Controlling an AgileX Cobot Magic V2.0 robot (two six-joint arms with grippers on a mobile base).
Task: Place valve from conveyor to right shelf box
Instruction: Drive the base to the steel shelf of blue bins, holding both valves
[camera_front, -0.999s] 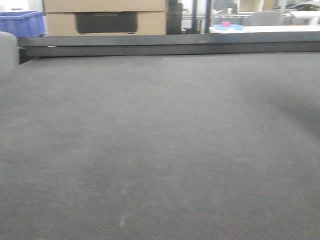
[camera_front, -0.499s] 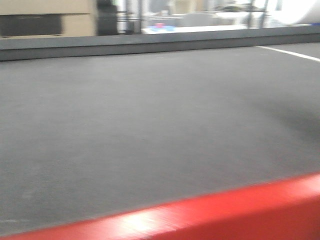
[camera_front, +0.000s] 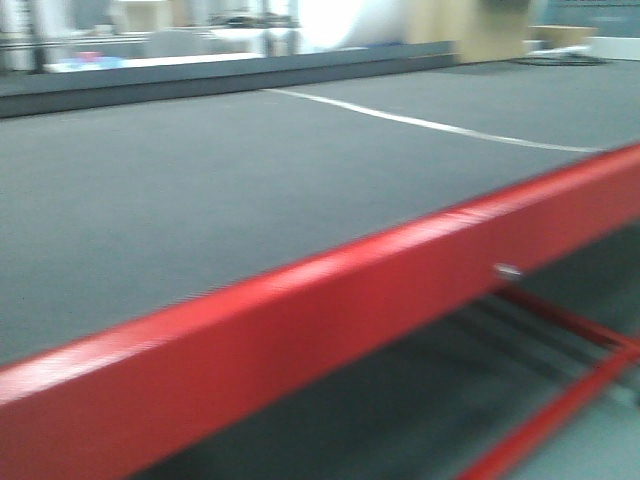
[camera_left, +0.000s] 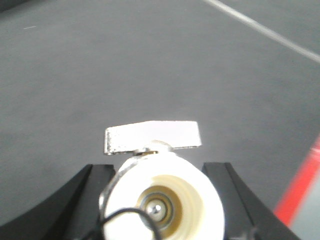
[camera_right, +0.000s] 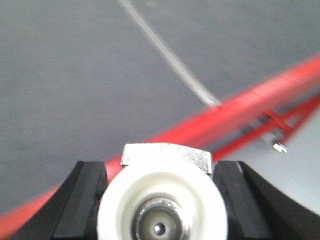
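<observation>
Nearest the cameras, a white round-bodied valve is clamped in each end effector. In the left wrist view the left end effector (camera_left: 159, 175) is closed about the left-hand valve (camera_left: 162, 202), whose flat metal handle (camera_left: 152, 137) points forward over the belt. In the right wrist view the right end effector (camera_right: 159, 172) is likewise closed on the right-hand valve (camera_right: 160, 210), its black fingers (camera_right: 82, 192) pressed against the white body. Both valves are thus lifted clear of the conveyor (camera_front: 200, 190).

Just beyond, a red frame beam (camera_front: 350, 295) is seen crossing the front view, with thinner red struts (camera_front: 560, 325) below it. Past the beam, the dark grey belt is seen bare, crossed by a pale line (camera_front: 430, 124) and bounded by a dark rail (camera_front: 150, 88) at its far edge. The background is too smeared to be read.

The carry to the right shelf box is judged to be the step in hand; the box itself is not shown. Both grips should be kept firm, since smooth round bodies may be expected to twist. The red beam should be cleared with height to spare, and release should be withheld until the box is seen directly below.
</observation>
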